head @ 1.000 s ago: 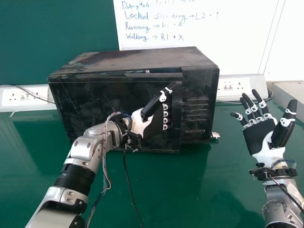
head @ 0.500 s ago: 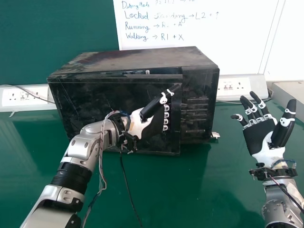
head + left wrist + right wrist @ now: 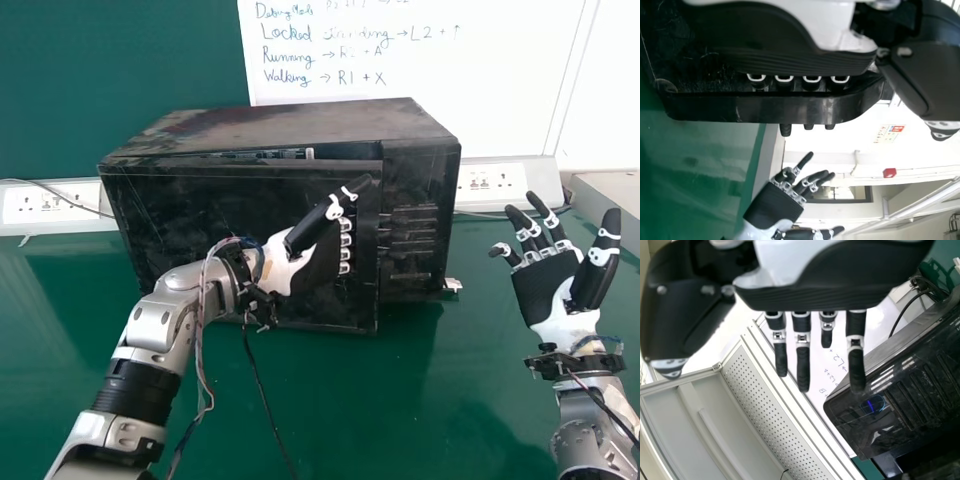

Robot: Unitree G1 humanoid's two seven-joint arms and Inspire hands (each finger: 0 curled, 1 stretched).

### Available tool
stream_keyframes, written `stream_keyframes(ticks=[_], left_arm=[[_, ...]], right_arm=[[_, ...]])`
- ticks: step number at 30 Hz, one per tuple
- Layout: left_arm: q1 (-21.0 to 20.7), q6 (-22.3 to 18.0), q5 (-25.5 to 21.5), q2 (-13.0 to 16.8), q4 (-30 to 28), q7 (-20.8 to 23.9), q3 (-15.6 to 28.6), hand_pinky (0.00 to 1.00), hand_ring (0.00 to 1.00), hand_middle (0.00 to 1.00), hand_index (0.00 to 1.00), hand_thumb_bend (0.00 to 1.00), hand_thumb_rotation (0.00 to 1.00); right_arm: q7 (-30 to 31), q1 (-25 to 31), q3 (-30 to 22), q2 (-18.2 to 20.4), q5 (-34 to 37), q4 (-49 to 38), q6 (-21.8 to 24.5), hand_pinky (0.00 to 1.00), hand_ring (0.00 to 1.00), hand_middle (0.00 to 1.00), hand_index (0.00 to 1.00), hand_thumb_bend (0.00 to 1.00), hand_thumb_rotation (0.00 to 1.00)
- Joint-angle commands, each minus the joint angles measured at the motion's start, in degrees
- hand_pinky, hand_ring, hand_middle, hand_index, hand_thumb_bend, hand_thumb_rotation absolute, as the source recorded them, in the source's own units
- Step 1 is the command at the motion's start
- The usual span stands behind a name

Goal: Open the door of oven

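The black oven point(image 3: 420, 180) stands with its door point(image 3: 200, 225) slightly ajar, a narrow gap showing along the top. At the door's right side my left hand point(image 3: 318, 255) has its straight fingers tucked behind the upright handle point(image 3: 367, 250). In the left wrist view the left hand point(image 3: 775, 40) lies against the door, and its fingertips stick out past the handle point(image 3: 765, 108). To the right of the oven, my right hand point(image 3: 548, 285) is held apart from it, upright with fingers extended; in the right wrist view the right hand point(image 3: 830, 280) has its fingers straight.
Under the oven is a green tabletop point(image 3: 440, 400). Socket panels point(image 3: 60, 203) flank it on the wall, with a whiteboard point(image 3: 430, 60) behind. Loose cables point(image 3: 262, 385) hang from the left wrist over the table.
My left hand has shifted slightly left and towards me, and the door has come out with it, widening the gap at the top. The right hand has barely moved.
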Motion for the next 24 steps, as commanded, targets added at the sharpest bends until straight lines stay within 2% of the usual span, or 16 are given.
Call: stream_keyframes(ticks=[1,11,24], left_arm=[[1.01,0.08,-1.68,0.78,-2.67,-0.88,1.00,0.30,0.45,0.64,0.81,0.94,0.89],[5.60,2.98,-3.29,3.39,-10.17,-1.41,1.13,0.29,0.41,0.63,0.83,0.94,0.87],[12.58,1.61,-6.05,5.84,-19.42,-1.76,1.98,0.28,0.41,0.58,0.81,0.90,0.86]], right_arm=[[0.20,-0.05,0.14,-0.06,-0.09,0.45,-0.07,0.64,0.85,0.95,0.90,1.00,0.86],[-0.04,-0.12,0.04,0.05,0.17,0.30,0.31,0.64,0.84,0.93,0.89,1.00,0.84],[-0.29,-0.35,0.18,0.05,-0.32,0.90,-0.44,0.64,0.84,0.94,0.90,1.00,0.86]])
